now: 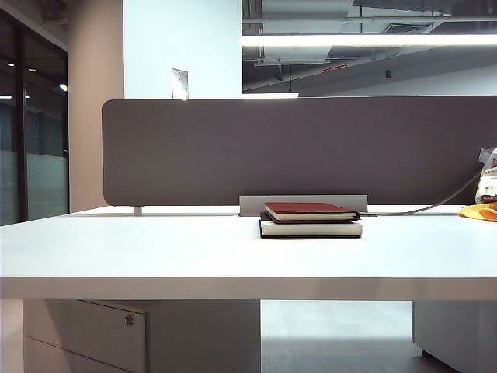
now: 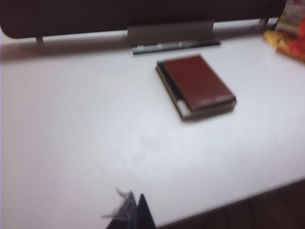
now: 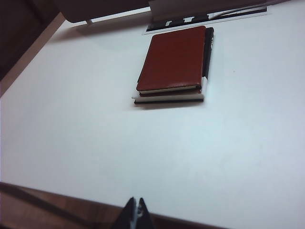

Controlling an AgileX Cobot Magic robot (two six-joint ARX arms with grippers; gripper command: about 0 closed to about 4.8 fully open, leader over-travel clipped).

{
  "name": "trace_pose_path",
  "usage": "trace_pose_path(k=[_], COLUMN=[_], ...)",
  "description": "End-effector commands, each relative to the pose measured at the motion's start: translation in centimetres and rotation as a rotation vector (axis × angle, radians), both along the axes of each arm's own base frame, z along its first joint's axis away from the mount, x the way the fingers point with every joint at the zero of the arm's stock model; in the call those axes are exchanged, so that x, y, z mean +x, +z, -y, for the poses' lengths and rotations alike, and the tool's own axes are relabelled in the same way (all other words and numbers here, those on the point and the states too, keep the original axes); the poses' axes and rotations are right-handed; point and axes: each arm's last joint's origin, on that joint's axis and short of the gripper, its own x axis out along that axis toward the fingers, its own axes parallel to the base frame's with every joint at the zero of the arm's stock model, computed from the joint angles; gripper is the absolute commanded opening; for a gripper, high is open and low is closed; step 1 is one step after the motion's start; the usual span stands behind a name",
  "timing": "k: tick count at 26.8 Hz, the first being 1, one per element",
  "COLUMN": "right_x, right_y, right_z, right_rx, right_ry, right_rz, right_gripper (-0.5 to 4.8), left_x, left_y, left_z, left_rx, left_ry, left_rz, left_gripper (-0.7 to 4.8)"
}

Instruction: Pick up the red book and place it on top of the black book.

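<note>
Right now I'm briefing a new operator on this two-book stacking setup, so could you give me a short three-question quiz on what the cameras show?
1. True or false: the red book lies on top of the black book.
2. Multiple choice: the left gripper and right gripper are A) both shut and holding nothing, B) both open, C) one clamped on a book.
3. Short answer: what surface does the black book rest on?

Key
1. True; the red one sits slightly askew on it.
2. A; both hang back near the table's front edge, clear of the stack.
3. The white table.
</note>
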Motion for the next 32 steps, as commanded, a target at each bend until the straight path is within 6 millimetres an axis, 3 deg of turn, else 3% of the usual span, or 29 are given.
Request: trace_pose_path(k=[1,7,11,18,25,32], right_x=[-0.8,-1.8,-1.9,-2.6,-3.8,-4.3], right_y=[-0.4,-1.2,-1.9,-5.0,-7.9,-12.4], right_z=[0.0,0.2,0.1,0.2,0.4,0.5], right_rx=[0.007,0.001,0.004,0.034,0.066,0.118], right_ry=[-0.009,-0.027,-0.025,-0.064,-0.107,-0.145], right_rz=[0.071,0.086,0.079,0.068,0.134,0.132], right_gripper=[-0.06,-0.06,-0.06,-0.06,-0.06,-0.06], left_x=[-0.6,-1.2,-1.2,-0.9,-0.8,-1.1], left_y=[-2.8,-6.5,-7.0,-8.6,-13.4,-18.8], left_z=[-0.2,-0.4,-0.4,-0.3,-0.3,-0.4], left_rx=[-0.046,-0.062,-0.059,-0.046,-0.070,-0.089], left_ry=[0.012,0.018,0.018,0.017,0.024,0.028], left_rz=[0.040,0.015,0.006,-0.010,-0.022,-0.009], left_gripper=[-0.06,-0.06,-0.06,-0.06,-0.06,-0.06])
